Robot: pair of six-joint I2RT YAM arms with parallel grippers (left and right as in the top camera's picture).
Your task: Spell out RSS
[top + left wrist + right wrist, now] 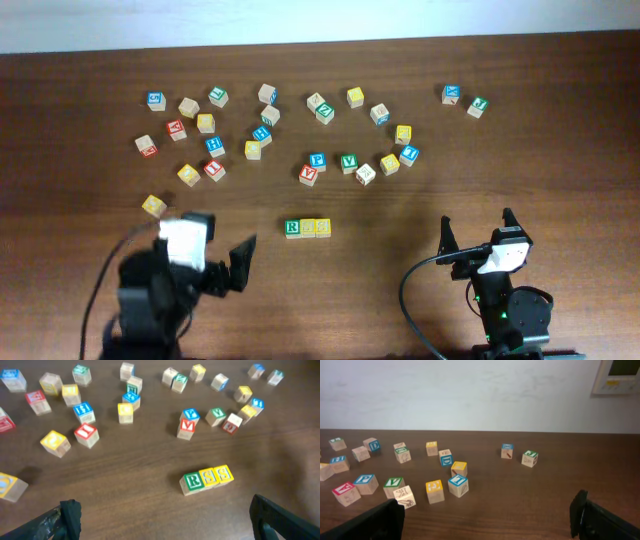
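Observation:
Three blocks stand side by side in a row at the table's front middle: a green R block [292, 228], then two yellow S blocks [308, 227] [322, 227]. In the left wrist view they read R [192, 481], S [208, 477], S [223, 474]. My left gripper [228, 268] is open and empty at the front left, apart from the row; its fingers frame bare table [162, 520]. My right gripper [477, 232] is open and empty at the front right, also over bare table [487, 520].
Several loose letter blocks lie scattered across the back of the table, among them a yellow one [153, 206] near my left arm, a green V [348, 162] and a blue and a green pair [452, 94] at the back right. A wall stands behind.

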